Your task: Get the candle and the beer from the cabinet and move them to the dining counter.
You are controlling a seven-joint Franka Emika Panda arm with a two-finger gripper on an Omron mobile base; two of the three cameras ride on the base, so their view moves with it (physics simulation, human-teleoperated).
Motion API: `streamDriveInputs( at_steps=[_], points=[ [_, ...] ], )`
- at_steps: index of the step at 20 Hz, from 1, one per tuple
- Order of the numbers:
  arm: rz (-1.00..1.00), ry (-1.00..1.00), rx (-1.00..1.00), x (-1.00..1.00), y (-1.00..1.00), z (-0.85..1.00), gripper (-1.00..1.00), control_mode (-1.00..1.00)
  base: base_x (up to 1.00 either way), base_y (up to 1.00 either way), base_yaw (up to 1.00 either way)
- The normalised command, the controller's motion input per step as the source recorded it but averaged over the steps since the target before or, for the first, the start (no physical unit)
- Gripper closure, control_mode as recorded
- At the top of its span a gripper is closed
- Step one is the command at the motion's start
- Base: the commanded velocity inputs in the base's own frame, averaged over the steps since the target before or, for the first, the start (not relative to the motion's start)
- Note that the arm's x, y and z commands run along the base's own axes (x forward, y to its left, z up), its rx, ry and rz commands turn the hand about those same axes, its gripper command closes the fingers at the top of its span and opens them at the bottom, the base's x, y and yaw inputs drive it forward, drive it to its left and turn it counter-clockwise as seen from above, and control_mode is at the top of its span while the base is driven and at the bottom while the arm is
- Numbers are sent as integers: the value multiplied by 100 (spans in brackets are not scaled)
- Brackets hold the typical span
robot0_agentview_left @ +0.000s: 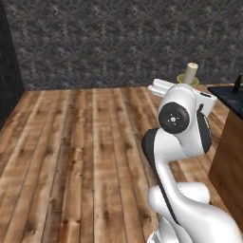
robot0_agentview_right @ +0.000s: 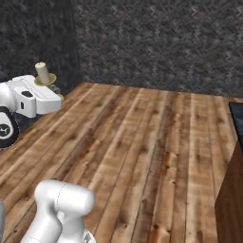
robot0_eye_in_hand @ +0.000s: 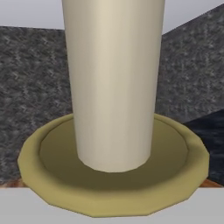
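I have the candle (robot0_eye_in_hand: 113, 83) up close in the hand view, its cream pillar standing in the olive dish of its holder, with dark stone wall behind it; in the left base view the candle (robot0_agentview_left: 191, 73) pokes up just past the arm's white wrist, raised well above the wood floor, and in the right base view the candle (robot0_agentview_right: 42, 72) sits the same way above the hand. I cannot see the fingertips themselves, but the gripper is clenched tight, and with the candle riding at the end of the arm over open floor I judge it is clamped on the holder; exactly where the fingers bite I cannot tell.

The dining counter (robot0_agentview_left: 231, 96) shows in the left base view as a black slab on a wood base, just to the right of the candle; a dark green shape at its far edge may be the beer (robot0_agentview_left: 237, 84), though it is too cropped for me to be sure.

So I judge the step in hand is the carry of the candle to the counter; next I must bring the hand over the black top beside the candle, lower until the dish base sits flat, keep the pillar upright, then release.
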Motion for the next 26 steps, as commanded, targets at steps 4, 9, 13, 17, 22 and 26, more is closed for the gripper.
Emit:
streamDriveInputs(
  at_steps=[4,9,13,17,22,26],
  points=[
    [0,0,0,0,0,0,100,100,94,-1,0],
    [0,0,0,0,0,0,100,100,92,-3,0],
    [0,0,0,0,0,0,100,100,92,-4,0],
    [0,0,0,0,0,0,100,100,92,-4,0],
    [0,0,0,0,0,0,100,100,93,-7,0],
    [0,0,0,0,0,0,100,100,93,-10,0]
  ],
)
